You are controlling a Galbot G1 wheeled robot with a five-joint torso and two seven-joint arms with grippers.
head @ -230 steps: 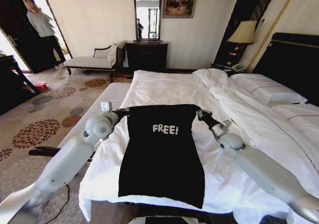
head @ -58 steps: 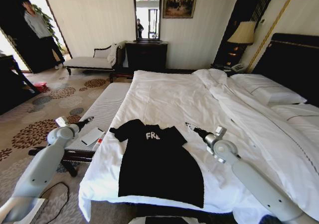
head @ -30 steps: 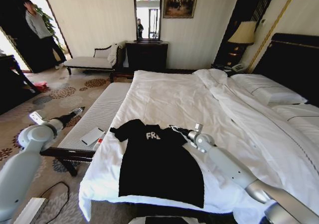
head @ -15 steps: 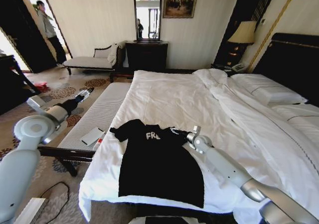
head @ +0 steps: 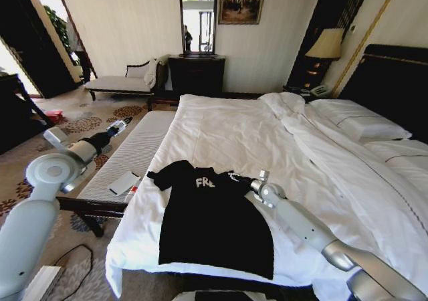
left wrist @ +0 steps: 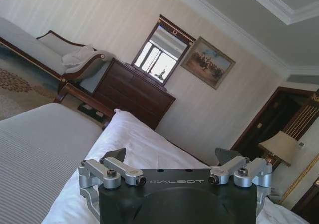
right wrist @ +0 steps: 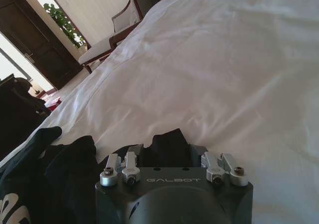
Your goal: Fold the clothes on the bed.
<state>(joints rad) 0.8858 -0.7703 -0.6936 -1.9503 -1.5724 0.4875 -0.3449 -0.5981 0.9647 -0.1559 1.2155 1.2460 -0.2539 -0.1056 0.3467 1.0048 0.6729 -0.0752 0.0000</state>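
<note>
We have the right gripper (head: 235,176) down on the T-shirt (head: 214,221) at its 1 o'clock sleeve, fingers closing on fabric. Left gripper (left wrist: 177,157) hangs spread wide, off at 9 o'clock. Sleeve fold almost in hand; next needs a pull inward.

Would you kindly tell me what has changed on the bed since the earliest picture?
Both grippers let go of the black T-shirt, whose top now lies crumpled. The left gripper swung out over the striped bench; the right gripper is down at the shirt's shoulder. The bed is unchanged.
</note>
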